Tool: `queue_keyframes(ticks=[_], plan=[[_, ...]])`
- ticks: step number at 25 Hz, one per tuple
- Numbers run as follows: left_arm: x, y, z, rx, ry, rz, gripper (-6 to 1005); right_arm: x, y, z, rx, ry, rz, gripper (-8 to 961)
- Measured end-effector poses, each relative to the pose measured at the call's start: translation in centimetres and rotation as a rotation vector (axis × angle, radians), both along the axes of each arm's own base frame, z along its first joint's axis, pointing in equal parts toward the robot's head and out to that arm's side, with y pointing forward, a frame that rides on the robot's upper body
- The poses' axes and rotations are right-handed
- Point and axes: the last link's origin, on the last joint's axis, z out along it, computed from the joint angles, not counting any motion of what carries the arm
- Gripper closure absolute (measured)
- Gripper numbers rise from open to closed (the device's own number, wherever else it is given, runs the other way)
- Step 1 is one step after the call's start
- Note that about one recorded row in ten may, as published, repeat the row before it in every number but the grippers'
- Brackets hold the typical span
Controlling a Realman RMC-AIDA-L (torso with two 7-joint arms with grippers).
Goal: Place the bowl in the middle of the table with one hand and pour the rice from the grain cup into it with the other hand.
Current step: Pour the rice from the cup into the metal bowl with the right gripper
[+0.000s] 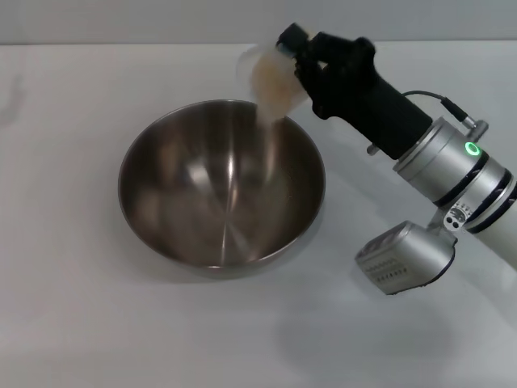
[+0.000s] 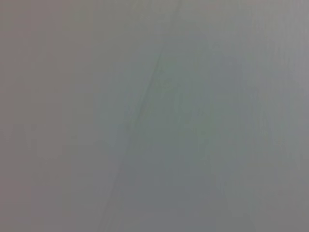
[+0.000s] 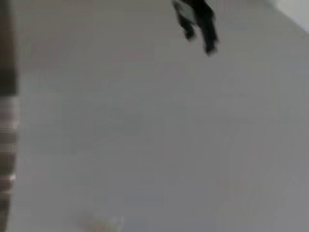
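Pouring rice (image 1: 264,113) into bowl (image 1: 222,190), right pincer (image 1: 311,61) grips grain cup (image 1: 271,73).

Pale grey wall (image 1: 121,20) behind white surface; soft even light, faint shadows.

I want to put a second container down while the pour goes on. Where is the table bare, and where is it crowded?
Bare table lies along the near edge in front of the bowl and on its left. Crowded: the bowl's far right rim, where the right gripper tilts the grain cup and rice falls, and the right side under that arm. The left gripper is out of sight.
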Motion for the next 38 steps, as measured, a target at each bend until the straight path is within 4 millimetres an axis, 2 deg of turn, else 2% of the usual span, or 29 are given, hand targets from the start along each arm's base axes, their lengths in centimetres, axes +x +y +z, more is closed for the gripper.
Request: queue_keyframes(ticks=[9, 16, 26, 33, 35, 36, 37, 38], plan=[[0.1, -0.1, -0.1, 0.002, -0.006, -0.003, 187, -0.1, 0.9, -0.5, 0.005, -0.185, 0.102, 923], [0.1, -0.1, -0.5, 0.004, -0.020, 0.003, 187, -1.2, 1.9, -0.4, 0.068, -0.327, 0.249, 921], [0.2, 0.2, -0.6, 0.002, -0.018, 0.006, 187, -1.5, 1.7, -1.2, 0.135, -0.546, 0.472, 922], [0.2, 0.3, -0.6, 0.000, -0.018, 0.008, 187, -1.8, 1.8, -1.2, 0.146, -0.550, 0.489, 920], [0.2, 0.3, -0.6, 0.000, -0.018, 0.008, 187, -2.3, 1.7, -1.1, 0.116, -0.477, 0.449, 920], [0.2, 0.4, -0.6, 0.000, -0.018, 0.007, 187, -3.0, 1.6, -0.9, 0.059, -0.346, 0.368, 920], [0.3, 0.4, -0.6, 0.000, -0.018, 0.006, 187, -3.0, 1.6, -0.9, 0.059, -0.346, 0.368, 919], [0.3, 0.4, -0.6, 0.000, -0.018, 0.006, 187, -3.3, 1.6, -0.7, 0.021, -0.265, 0.315, 919]])
